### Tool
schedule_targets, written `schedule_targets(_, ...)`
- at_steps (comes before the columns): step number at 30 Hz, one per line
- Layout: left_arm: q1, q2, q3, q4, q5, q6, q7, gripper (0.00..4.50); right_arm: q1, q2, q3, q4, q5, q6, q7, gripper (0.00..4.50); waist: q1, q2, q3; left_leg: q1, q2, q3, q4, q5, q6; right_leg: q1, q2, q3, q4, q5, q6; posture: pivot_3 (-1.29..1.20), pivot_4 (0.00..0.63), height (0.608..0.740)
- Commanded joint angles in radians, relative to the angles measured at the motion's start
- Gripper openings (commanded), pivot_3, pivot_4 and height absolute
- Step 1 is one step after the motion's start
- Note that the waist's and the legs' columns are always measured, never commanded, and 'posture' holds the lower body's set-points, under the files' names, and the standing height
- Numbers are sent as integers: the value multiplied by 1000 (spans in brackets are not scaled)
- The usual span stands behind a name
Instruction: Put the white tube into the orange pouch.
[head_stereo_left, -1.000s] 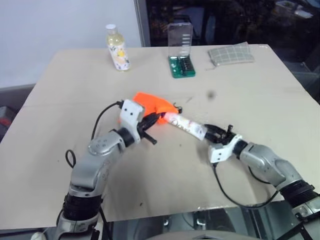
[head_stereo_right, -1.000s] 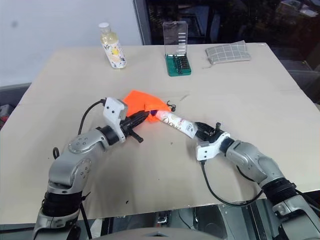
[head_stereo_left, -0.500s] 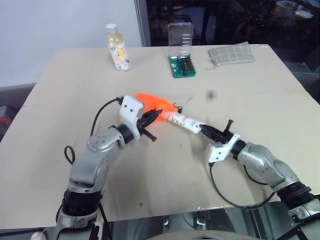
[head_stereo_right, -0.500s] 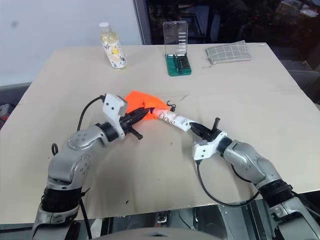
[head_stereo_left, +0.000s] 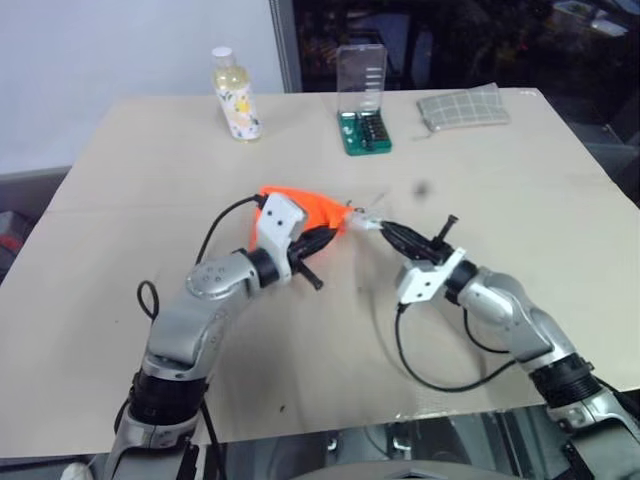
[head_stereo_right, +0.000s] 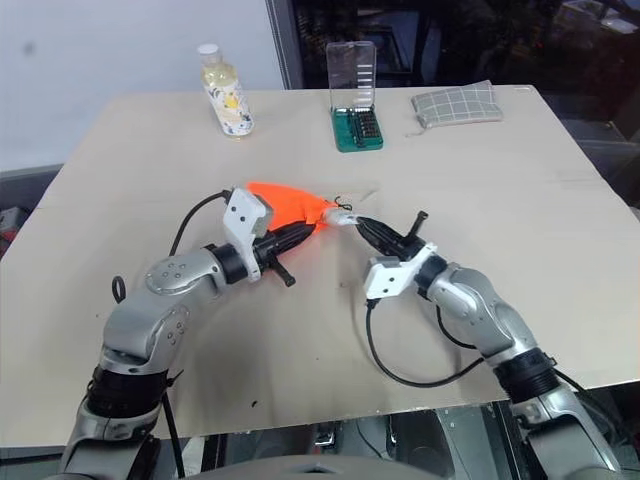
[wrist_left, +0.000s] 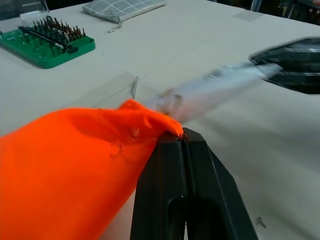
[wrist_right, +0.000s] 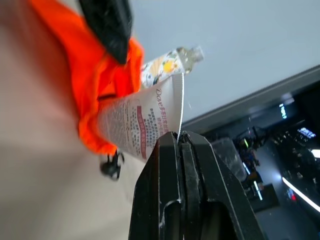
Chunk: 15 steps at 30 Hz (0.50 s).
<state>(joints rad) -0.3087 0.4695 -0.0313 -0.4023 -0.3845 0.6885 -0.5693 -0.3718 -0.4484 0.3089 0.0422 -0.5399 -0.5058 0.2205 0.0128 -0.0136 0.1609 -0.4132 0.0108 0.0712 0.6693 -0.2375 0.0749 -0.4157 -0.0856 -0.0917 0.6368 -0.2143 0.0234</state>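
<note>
Both arms reach inward, tips nearly meeting. The left gripper (head_stereo_left: 326, 237) is clamped together, pointing right; the right gripper (head_stereo_left: 392, 232), also pinched closed, points left toward it.

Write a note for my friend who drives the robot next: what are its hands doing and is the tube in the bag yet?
Left gripper: shut on the mouth edge of the orange pouch, holding it up off the table.
Right gripper: shut on the flat tail end of the white tube.
Tube: front end already inside the pouch mouth, tail end sticking out toward the right gripper.
Done: pouch gripped, tube picked up and started in.
Left: push the tube fully inside, then open the right fingers and pull them back.
</note>
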Motion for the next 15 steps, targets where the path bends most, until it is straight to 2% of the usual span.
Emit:
schedule_targets(1, -15, 24, 67, -22, -30, 2, -4, 0, -6, 6, 5, -5, 41, -29, 18, 46, 1, 0, 0, 0, 0, 0, 0, 0, 0, 0, 0, 0, 0, 0, 0, 0, 150, 740)
schedule_targets(7, -31, 89, 119, 71, -16, -33, -35, 0, -2, 1, 4, -31, 100, -81, 52, 46, -1, 0, 1, 0, 0, 0, 0, 0, 0, 0, 0, 0, 0, 1, -1, 0, 150, 740)
schedule_targets(15, -106, 128, 161, 211, -16, -73, -79, 0, -23, -5, 9, -65, 100, -157, 67, 46, -1, 0, 2, 0, 0, 0, 0, 0, 0, 0, 0, 0, 0, 0, 0, 0, 150, 740)
